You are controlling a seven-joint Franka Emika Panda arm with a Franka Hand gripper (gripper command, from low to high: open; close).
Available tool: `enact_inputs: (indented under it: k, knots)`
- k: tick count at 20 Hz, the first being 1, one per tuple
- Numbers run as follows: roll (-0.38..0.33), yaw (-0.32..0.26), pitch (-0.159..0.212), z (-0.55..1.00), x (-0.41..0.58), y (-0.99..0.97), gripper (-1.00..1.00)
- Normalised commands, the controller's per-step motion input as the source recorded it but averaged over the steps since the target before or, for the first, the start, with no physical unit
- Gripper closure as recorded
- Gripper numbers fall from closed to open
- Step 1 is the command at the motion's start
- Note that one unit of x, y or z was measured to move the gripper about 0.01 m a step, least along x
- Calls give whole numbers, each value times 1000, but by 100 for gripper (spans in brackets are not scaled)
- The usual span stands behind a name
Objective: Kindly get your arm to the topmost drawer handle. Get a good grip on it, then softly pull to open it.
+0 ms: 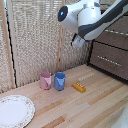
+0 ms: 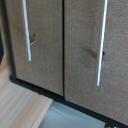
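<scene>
At the exterior view's upper right, my white arm [image 1: 92,17] reaches toward a dark brown cabinet. Its gripper [image 1: 77,41] hangs near the cabinet's near edge, apart from the fronts, and is too blurred to read as open or shut. The upper drawer [image 1: 120,37] carries a slim silver drawer handle [image 1: 119,33], partly covered by the arm. A lower front [image 1: 110,62] has its own silver bar [image 1: 106,58]. The wrist view shows two brown fronts side by side, with one bar [image 2: 26,30] and another bar [image 2: 101,42]. I cannot tell which is the topmost. No fingers show there.
On the wooden table [image 1: 95,100] stand a pink cup [image 1: 45,80] and a blue cup [image 1: 60,80], with a small yellow block [image 1: 78,87] beside them. A patterned plate [image 1: 14,110] lies at the near left. A woven screen [image 1: 40,35] backs the table.
</scene>
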Motion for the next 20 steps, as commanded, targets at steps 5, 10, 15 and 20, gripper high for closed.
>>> enact_inputs:
  k: [5,10,15,20]
  knots:
    - [-374,28,4,-95,-9,-454,-100]
    - [-309,2,9,0,-65,-669,-100]
    - [-220,49,0,0,-68,-694,-100]
    - [-118,164,18,20,-105,-517,-100]
